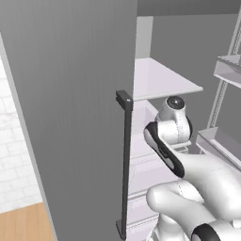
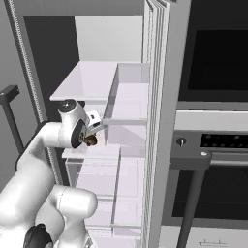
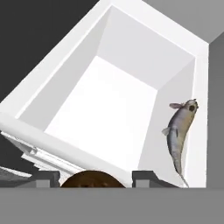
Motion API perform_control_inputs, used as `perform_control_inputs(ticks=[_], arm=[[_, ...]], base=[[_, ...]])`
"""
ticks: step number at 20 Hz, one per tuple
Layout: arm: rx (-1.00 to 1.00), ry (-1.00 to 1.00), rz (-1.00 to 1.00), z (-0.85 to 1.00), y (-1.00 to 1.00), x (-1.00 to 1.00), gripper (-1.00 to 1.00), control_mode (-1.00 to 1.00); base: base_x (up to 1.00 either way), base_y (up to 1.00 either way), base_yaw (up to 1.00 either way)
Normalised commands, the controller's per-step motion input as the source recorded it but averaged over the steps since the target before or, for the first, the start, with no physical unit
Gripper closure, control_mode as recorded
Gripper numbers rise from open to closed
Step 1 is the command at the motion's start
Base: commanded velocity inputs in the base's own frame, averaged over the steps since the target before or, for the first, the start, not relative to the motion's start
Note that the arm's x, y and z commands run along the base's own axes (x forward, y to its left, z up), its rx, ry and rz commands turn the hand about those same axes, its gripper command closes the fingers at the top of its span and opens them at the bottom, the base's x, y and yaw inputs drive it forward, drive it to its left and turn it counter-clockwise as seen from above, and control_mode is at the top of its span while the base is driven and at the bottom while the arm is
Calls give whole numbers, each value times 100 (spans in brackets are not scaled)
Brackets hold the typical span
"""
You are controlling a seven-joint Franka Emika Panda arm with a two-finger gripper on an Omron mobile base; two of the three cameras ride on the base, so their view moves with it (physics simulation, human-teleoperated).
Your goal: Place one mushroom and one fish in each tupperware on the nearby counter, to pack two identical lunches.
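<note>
Inside an open fridge, the hand grips a brown mushroom between its two dark fingertips, just above a white drawer. A silver fish lies along one inner wall of that drawer.

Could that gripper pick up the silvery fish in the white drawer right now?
Probably not yet: the gripper already has a round brown mushroom between its fingers. The silvery fish lies uncovered against the white drawer wall.
</note>
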Motion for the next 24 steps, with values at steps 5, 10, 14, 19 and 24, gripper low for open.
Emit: perform_control_inputs(ticks=[5, 10, 14, 19, 24], arm=[[0, 12, 0, 79, 1, -66, 100, -100], [0, 1, 0, 50, 12, -69, 100, -100], [0, -11, 0, 7, 15, -73, 100, -100], [1, -21, 0, 0, 2, -49, 100, -100], [0, -10, 0, 13, 0, -58, 100, 100]], base=[[0, 0, 0], [0, 0, 0], [0, 0, 0], [0, 0, 0], [-19, 0, 0]])
